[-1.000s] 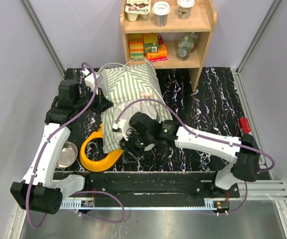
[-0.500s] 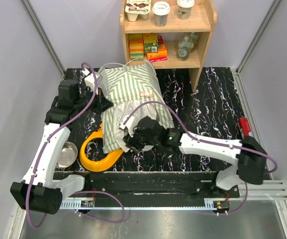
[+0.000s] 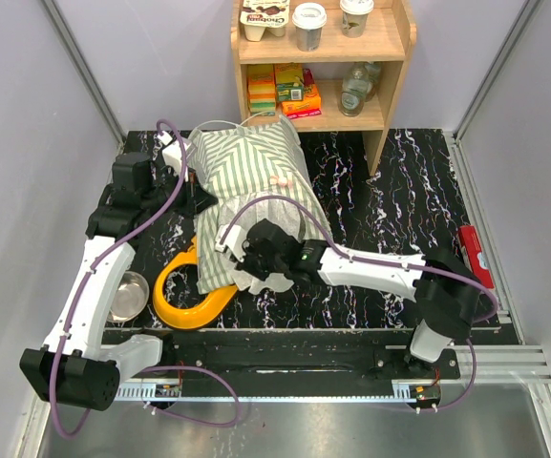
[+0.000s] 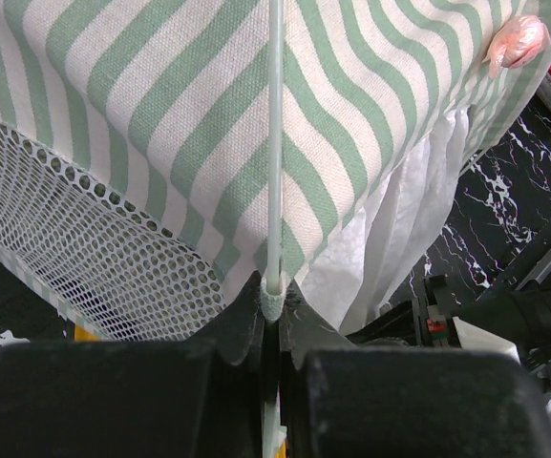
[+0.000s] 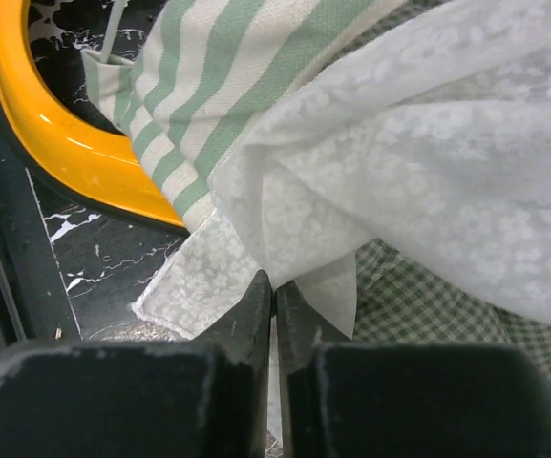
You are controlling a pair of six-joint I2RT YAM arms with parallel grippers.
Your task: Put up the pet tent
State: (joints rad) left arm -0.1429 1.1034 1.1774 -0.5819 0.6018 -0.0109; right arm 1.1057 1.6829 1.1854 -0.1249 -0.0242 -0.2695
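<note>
Nearest the bases, the right gripper (image 5: 275, 286) has its jaws together on a fold of white lace (image 5: 428, 172) at the tent's near edge, low over the table and just beside the yellow holder (image 5: 55, 134). The tent (image 3: 246, 167) stands raised from that holder back toward the shelf (image 3: 394, 86), its near hem draped over the holder's rim. At its left side the left gripper (image 4: 272, 291) is clamped partway along a thin white pole (image 4: 275, 143) that runs up across the striped cloth. The risk, as I judge it, lies in the lace: it is thin and only a small fold is pinched, so a pull could slide it free or tear it, or drag the whole tent over the holder rather than spread it. A hard tug could also wrench the pole from the left jaws. Against a second ago, the right jaws, then apart, have closed; that arm has dropped lower with its elbow swung left, while the left arm and the tent look unmoved.
</note>
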